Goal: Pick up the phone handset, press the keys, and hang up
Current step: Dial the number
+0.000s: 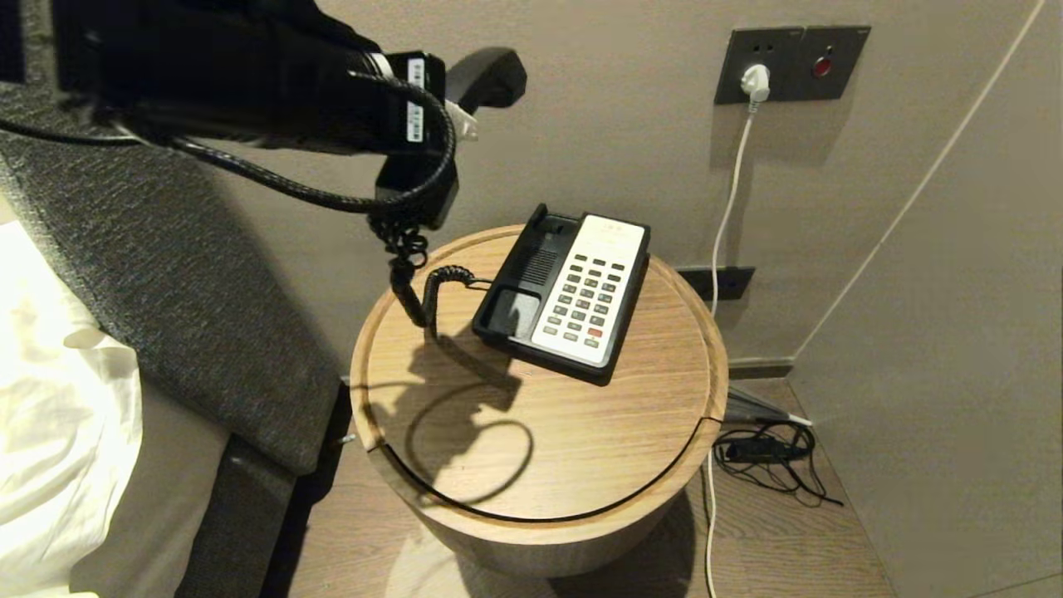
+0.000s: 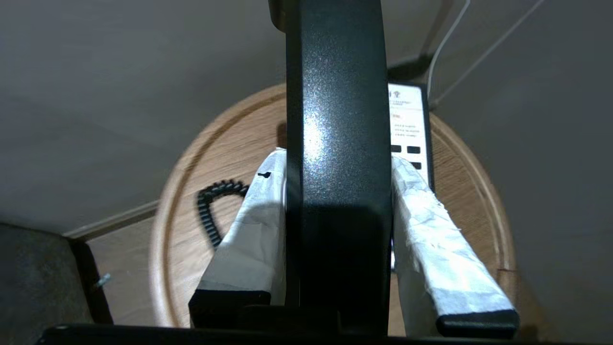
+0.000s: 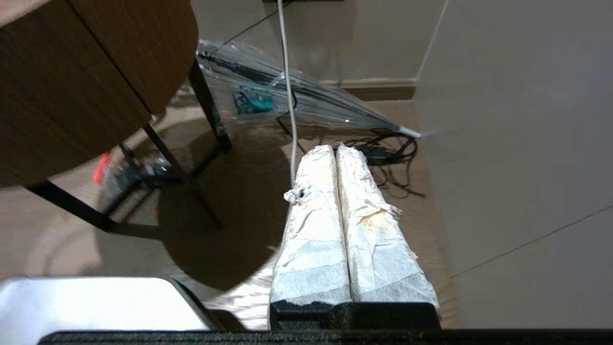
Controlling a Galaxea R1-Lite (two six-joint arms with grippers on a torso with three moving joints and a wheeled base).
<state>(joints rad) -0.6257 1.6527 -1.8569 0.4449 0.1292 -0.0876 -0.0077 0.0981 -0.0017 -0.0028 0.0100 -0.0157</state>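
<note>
- Handset of black textured plastic (image 2: 337,143) is held up in the air, above and to the robot's left of the phone base, clear of its cradle.
- Left gripper (image 2: 337,163) has its white-taped fingers (image 2: 261,211) pressed against the two sides of the handset's grip, so it is clamped on it; in the head view the earpiece end pokes out past the arm near the wall.
- From the handset's lower end a black coiled cord (image 1: 407,266) hangs down and curls across the round wooden side table (image 1: 531,448) to the black phone base with a white keypad panel (image 1: 569,291).
- Phone base sits toward the back of the tabletop, its empty cradle on the side nearer the cord, its dark keys and one red key exposed.
- Right gripper (image 3: 337,158) hangs low beside the table, over the floor, its taped fingers pressed together on nothing.
- Step in hand, as I judge it: the lift is still under way and the key pressing is due after it.
- Next move likely calls for the right arm to rise over the table edge and bring its closed fingertips down onto the keypad, while the left holds the handset steady enough that the cord does not drag the base.
</note>
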